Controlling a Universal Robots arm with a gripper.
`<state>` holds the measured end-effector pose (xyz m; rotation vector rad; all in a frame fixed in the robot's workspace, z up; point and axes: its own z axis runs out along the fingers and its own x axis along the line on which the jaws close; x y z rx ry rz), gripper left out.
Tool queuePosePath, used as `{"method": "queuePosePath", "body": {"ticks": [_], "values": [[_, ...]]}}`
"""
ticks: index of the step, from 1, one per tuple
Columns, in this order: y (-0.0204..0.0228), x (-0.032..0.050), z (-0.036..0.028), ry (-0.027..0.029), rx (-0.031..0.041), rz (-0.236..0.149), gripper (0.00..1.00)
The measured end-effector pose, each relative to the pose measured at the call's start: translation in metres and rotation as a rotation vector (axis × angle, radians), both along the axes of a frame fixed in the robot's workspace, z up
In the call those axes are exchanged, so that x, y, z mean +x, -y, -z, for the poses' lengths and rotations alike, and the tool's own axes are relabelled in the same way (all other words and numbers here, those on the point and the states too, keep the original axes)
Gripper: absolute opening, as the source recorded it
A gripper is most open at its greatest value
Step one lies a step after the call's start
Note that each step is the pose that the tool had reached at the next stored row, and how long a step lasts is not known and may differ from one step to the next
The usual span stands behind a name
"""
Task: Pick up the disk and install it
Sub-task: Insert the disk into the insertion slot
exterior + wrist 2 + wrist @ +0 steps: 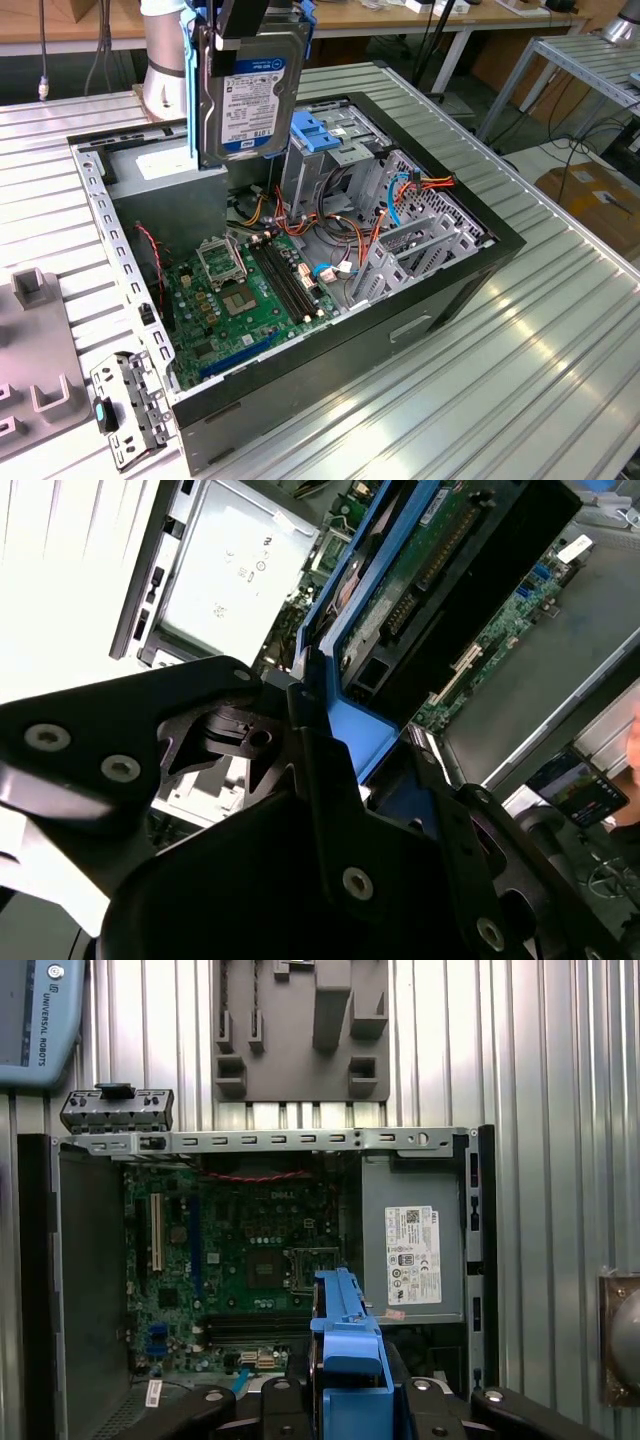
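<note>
The disk (250, 90), silver-grey with a white and blue label and a blue carrier frame, hangs upright above the back left part of the open computer case (440, 290). My gripper (243, 20) is shut on its upper end, and the arm rises out of the picture. In the second wrist view the disk's green circuit-board side (430, 570) and blue frame run away from the black fingers (320, 770). In the first wrist view the blue carrier edge (345, 1350) stands out between the fingers, over the motherboard (250, 1260).
A tall metal drive cage with a blue latch (325, 135) stands in the case at the exterior view's right of the disk. The grey power-supply box (412, 1260) sits in a case corner. A grey fixture (30, 360) and a loose bracket (125, 405) lie on the slatted table.
</note>
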<state>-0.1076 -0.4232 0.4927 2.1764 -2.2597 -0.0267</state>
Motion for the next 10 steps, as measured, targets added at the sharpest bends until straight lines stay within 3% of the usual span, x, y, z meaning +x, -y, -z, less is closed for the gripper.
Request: {"method": "queuePosePath", "body": {"ticks": [9,10], "values": [[0.0254,0.0000,0.0003,0.0001,0.0002,0.000,0.37],[0.0346,0.0000,0.0003,0.0001,0.0001,0.000,0.37]]}}
